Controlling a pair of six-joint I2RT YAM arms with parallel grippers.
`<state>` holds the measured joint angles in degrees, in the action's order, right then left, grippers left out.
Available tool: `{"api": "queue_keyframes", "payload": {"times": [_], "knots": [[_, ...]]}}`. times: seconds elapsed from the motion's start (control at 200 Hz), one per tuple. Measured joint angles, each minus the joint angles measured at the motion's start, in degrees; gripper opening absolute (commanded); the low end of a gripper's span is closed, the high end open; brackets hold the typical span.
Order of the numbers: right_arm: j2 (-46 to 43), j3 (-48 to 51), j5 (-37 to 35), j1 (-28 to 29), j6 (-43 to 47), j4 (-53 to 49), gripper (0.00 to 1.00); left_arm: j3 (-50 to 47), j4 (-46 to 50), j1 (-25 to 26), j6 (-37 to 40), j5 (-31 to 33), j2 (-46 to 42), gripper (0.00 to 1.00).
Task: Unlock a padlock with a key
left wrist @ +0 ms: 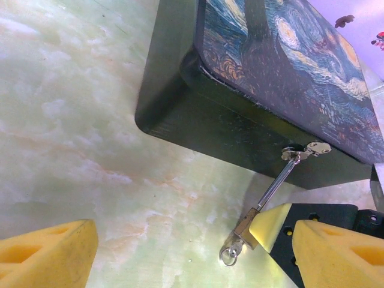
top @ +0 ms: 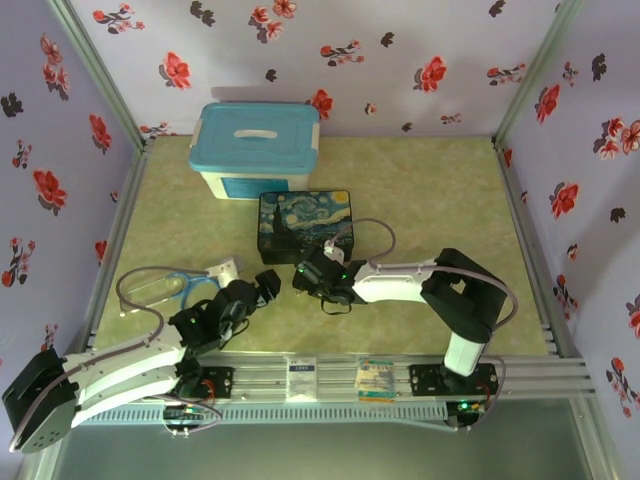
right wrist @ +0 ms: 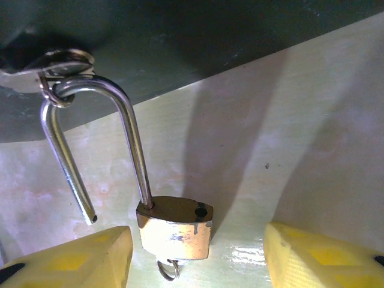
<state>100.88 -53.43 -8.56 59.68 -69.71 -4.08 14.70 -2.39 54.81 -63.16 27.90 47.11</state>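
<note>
1. TOP EXT.
The Starry Night box (top: 305, 222) sits mid-table. Both the left gripper (top: 266, 284) and the right gripper (top: 306, 274) point at its near wall, close tog. The lock hardware is too small to make out here.

2. L WRIST
- The padlock (left wrist: 242, 231) hangs tilted by its shackle (left wrist: 275, 185) from the hasp (left wrist: 309, 148) on the box front. Its body sits low by the table (left wrist: 90, 120).
- The key (left wrist: 231, 248) sticks out of the body underside, w/ a small ring (left wrist: 228, 258) on it.
- The left gripper has its jaws spread wide, nothing between them, and it is short of the lock.
- 1 yellow finger (left wrist: 269, 225) of the right gripper lies just beside the lock body. Contact: cannot tell.

3. R WRIST
- The shackle's short leg is out of the body, its free end in air. 1 empty hole shows on the body top, and the long leg is seated.
- Judged: lock is released.
- The right gripper has its jaws apart w/ 1 finger on each side of the body. The near finger is just beside it and the far finger is well apart, so it is not clamped.

4. HANDLING (judged)
- Body: rigid brass, light, smooth, so likely slippery. It swings freely on the hasp.
- Grip pt: pinch across the 2 narrow sides, low on the body, clear of the shackle.
- Key: thin, prone to twist. Take it by the head, not the ring.
- Shackle: thin and pivots on the long leg. Do not lever it.
</note>
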Motion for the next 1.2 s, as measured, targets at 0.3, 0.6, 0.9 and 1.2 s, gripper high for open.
{"api": "queue_keyframes", "payload": {"times": [0.3, 0.6, 0.9, 1.2], "knots": [[1.0, -1.0, -0.3, 0.0, 0.1, -0.3, 0.56, -0.8, -0.2, -0.1, -0.3, -0.1, -0.7, 0.85], [1.5, -0.3, -0.3, 0.0, 2.0, 3.4, 0.56, -1.0, -0.2, -0.1, -1.1, -0.1, -0.7, 0.86], [1.7, 1.5, 0.2, 0.0, 4.9, 7.8, 0.55, -1.7, -0.2, -0.1, -1.5, -0.1, -0.7, 0.86], [-0.3, 9.4, 1.6, -0.5, 6.8, 20.6, 0.48, -1.7, -0.2, -0.2, -1.6, -0.1, -0.7, 0.86]]}}
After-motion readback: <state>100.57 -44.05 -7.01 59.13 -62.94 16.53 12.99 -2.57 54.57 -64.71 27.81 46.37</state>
